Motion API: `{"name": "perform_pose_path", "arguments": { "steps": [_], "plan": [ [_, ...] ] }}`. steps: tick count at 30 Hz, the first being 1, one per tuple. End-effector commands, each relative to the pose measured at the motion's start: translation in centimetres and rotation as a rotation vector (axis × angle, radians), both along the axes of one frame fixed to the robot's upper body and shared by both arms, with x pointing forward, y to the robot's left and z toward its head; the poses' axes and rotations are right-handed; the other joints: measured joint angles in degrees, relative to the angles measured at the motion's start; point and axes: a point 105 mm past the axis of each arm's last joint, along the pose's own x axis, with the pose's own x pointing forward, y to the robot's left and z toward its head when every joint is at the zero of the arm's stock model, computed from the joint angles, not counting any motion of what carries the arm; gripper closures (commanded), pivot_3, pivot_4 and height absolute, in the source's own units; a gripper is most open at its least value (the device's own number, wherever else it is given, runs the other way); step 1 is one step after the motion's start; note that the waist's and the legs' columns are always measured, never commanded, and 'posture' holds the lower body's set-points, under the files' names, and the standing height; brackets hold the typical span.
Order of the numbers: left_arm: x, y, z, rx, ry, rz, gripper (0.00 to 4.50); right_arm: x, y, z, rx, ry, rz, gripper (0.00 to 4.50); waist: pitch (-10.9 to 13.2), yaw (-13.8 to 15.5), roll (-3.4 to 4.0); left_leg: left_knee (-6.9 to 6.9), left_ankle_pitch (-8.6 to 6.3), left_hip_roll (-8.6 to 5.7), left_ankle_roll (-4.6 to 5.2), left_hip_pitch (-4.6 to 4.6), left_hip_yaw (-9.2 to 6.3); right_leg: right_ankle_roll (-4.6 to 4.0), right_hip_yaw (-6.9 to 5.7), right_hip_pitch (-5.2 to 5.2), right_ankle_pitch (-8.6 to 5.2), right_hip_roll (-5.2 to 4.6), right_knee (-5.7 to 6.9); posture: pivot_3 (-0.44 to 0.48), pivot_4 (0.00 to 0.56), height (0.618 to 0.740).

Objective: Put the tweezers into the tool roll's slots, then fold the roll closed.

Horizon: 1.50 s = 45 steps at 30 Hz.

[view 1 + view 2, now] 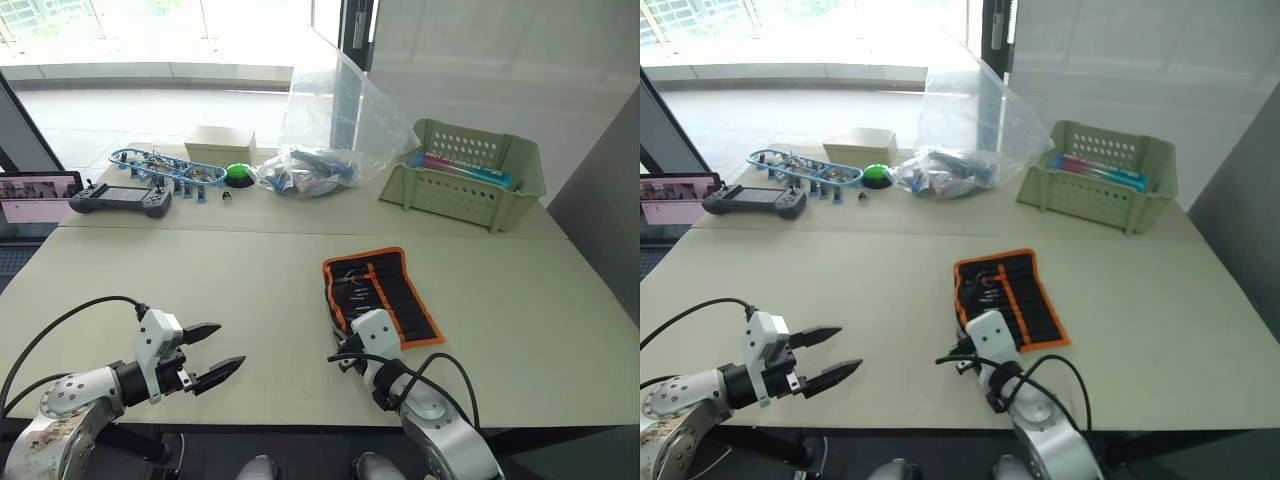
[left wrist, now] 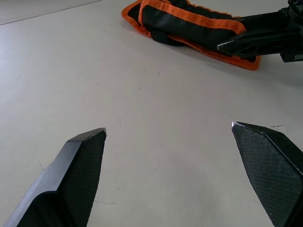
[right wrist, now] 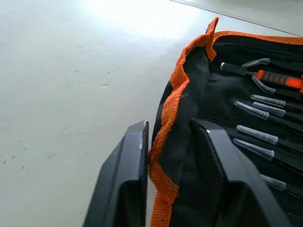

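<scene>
The tool roll [image 1: 397, 288] lies open on the table to the right of centre, black with orange edging. Several slim tweezers [image 3: 258, 135] with clear tip caps sit in its slots [image 1: 362, 290]; one tool beside them has an orange handle. My right gripper [image 3: 170, 125] is at the roll's near left corner, shut on the orange-trimmed edge [image 3: 165, 118], which is lifted and bunched between the fingers. My left gripper [image 1: 222, 350] hovers low over bare table at the near left, open and empty, well apart from the roll [image 2: 189, 21].
At the back right stands a green perforated basket [image 1: 470, 190]. A clear plastic bag [image 1: 320, 130], a small box [image 1: 220, 145], a green button [image 1: 238, 173], blue parts [image 1: 165, 168] and a handheld controller [image 1: 120, 200] line the back left. Bare table lies between my grippers.
</scene>
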Motion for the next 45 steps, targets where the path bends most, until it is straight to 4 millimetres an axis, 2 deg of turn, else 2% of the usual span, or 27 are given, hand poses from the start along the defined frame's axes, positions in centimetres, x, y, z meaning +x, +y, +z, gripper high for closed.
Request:
{"name": "perform_pose_path", "arguments": {
  "steps": [1,5,8,10,13,16,20,25,27,31,34,37,45],
  "plan": [
    [-0.1,-0.5,1.1,0.009,-0.038,-0.023,0.0,0.3,-0.5,0.7,0.013,-0.035,-0.003,4.49,0.0,0.01,0.0,0.0,0.0,0.0,0.0,0.0,0.0,0.0,0.0,0.0,0.0,0.0,0.0,0.0,0.15,0.74],
    [0.0,-0.7,1.1,0.011,-0.041,-0.027,0.0,0.3,-0.7,0.7,0.013,-0.035,0.024,4.49,0.0,0.02,0.0,0.0,0.0,0.0,0.0,0.01,0.0,0.0,0.0,0.01,0.01,0.0,0.01,0.0,0.15,0.74],
    [0.2,-1.0,1.2,0.013,-0.043,-0.037,0.0,0.2,-0.6,1.4,0.016,-0.07,0.097,4.49,0.0,0.04,-0.01,0.01,0.0,-0.01,0.0,0.02,0.0,0.01,0.0,0.02,0.01,0.01,0.01,0.0,0.15,0.74],
    [0.5,-1.3,1.1,0.023,-0.044,-0.06,0.0,-0.6,-0.2,1.9,-0.007,-0.109,0.209,4.49,0.0,0.05,-0.01,0.03,0.0,-0.02,0.0,0.02,0.01,0.02,0.0,0.03,0.01,0.01,0.01,0.0,0.15,0.74],
    [1.1,-1.8,1.1,0.04,-0.043,-0.122,0.0,-2.7,0.3,1.5,-0.076,-0.125,0.427,4.49,0.0,0.23,-0.01,0.08,0.0,-0.03,0.0,0.03,0.01,0.04,0.0,0.08,0.02,0.02,0.01,0.0,0.15,0.74],
    [2.4,-2.6,1.5,0.072,-0.063,-0.233,0.0,-4.1,-0.3,0.5,-0.167,-0.119,0.599,4.49,0.0,0.47,-0.01,0.1,0.01,-0.05,0.01,0.08,0.02,0.05,0.0,0.13,0.02,0.07,0.02,0.0,0.15,0.74],
    [4.9,-4.2,2.2,0.131,-0.106,-0.416,0.0,-5.1,-1.8,0.0,-0.235,-0.105,0.726,4.49,-0.01,0.57,-0.05,0.17,0.02,-0.04,0.01,0.18,0.02,0.09,0.01,0.22,0.04,0.16,0.06,0.0,0.15,0.74],
    [6.3,-6.8,2.0,0.208,-0.122,-0.671,0.0,-4.6,-3.4,-0.3,-0.303,-0.105,0.752,4.49,-0.03,0.55,-0.08,0.27,0.03,-0.09,0.01,0.16,0.03,0.14,0.11,0.28,0.09,0.2,0.07,0.0,0.15,0.74],
    [7.0,-7.6,1.9,0.229,-0.129,-0.73,0.0,-4.2,-3.6,-0.1,-0.305,-0.115,0.743,4.49,-0.04,0.48,-0.09,0.28,0.03,-0.1,0.01,0.09,0.03,0.16,0.14,0.25,0.11,0.22,0.06,0.0,0.15,0.74],
    [8.9,-10.5,2.1,0.267,-0.172,-0.851,0.0,-3.5,-3.9,0.2,-0.321,-0.133,0.706,4.49,-0.02,0.74,-0.12,0.45,0.03,-0.09,0.02,-0.06,-0.03,0.19,0.13,0.18,0.12,0.31,0.1,0.0,0.15,0.74],
    [9.9,-10.9,1.5,0.334,-0.175,-0.908,0.0,-3.4,-3.9,0.3,-0.325,-0.138,0.686,4.49,-0.02,0.97,-0.13,0.64,0.03,-0.09,0.02,-0.13,-0.08,0.25,0.15,0.22,0.17,0.34,0.12,0.0,0.15,0.74],
    [10.4,-10.8,1.2,0.361,-0.152,-0.928,0.74,-3.3,-3.9,0.4,-0.334,-0.143,0.671,4.5,-0.02,0.4,-0.13,0.7,0.02,-0.1,0.02,-0.15,-0.08,0.3,0.2,0.22,0.19,0.34,0.11,0.0,0.15,0.74],
    [11.1,-11.5,1.6,0.361,-0.173,-0.943,3.44,-3.3,-4.0,0.7,-0.32,-0.141,0.635,4.5,0.02,0.56,-0.18,1.06,0.02,-0.09,0.03,-0.27,-0.16,0.38,0.21,0.12,0.14,0.37,0.56,0.0,0.15,0.74]
  ]
}}
